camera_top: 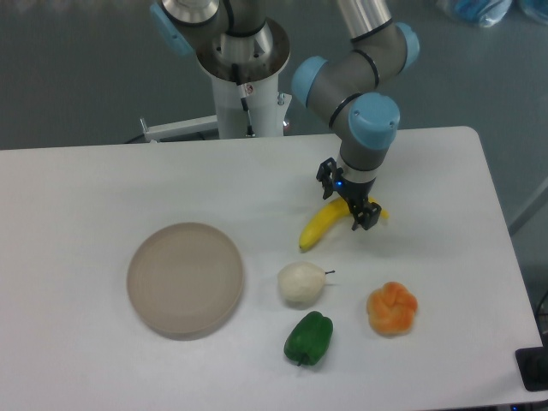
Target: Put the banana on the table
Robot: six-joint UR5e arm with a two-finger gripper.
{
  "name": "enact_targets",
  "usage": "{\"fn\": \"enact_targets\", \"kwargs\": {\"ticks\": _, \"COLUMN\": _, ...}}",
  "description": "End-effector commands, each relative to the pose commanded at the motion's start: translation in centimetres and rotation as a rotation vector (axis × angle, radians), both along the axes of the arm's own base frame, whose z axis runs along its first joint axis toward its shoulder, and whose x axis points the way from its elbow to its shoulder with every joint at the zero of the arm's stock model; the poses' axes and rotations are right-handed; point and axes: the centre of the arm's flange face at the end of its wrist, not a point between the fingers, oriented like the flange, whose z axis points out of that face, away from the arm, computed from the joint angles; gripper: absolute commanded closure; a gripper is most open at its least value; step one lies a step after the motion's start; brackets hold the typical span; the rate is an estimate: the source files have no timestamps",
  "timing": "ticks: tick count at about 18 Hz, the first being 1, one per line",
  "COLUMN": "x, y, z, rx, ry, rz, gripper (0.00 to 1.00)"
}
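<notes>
Camera view: the tool (351, 208) straddles the banana (324, 226) near its right end, fingers either side, open and not pinching it. The banana lies on the tabletop (103, 180), long axis slanting down-left toward the white fruit (300, 283)

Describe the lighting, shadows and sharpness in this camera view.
Fixed camera view: light is soft and even, with no harsh glare on the white table; the plate, green pepper and orange fruit cast only faint, short shadows; the banana under the gripper reads clearly, though the dark fingers are small and slightly soft.
</notes>
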Motion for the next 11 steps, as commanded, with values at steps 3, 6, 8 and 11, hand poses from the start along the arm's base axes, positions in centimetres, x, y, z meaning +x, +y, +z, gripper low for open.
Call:
{"fn": "enact_targets", "kwargs": {"ticks": 3, "x": -1.6, "y": 0.7, "z": 2.3, "rx": 0.032, "ry": 0.038, "rz": 0.079, "gripper": 0.00}}
{"fn": "enact_targets", "kwargs": {"ticks": 6, "x": -2.8, "y": 2.2, "z": 4.3, "rx": 0.073, "ry": 0.061, "rz": 0.209, "gripper": 0.00}}
{"fn": "enact_targets", "kwargs": {"ticks": 8, "x": -3.8, "y": 3.3, "z": 6.0, "rx": 0.114, "ry": 0.075, "rz": 0.274, "gripper": 0.00}}
{"fn": "enact_targets", "kwargs": {"ticks": 11, "x": -5.2, "y": 4.7, "z": 7.4, "rx": 0.159, "ry": 0.084, "rz": 0.330, "gripper": 0.00}}
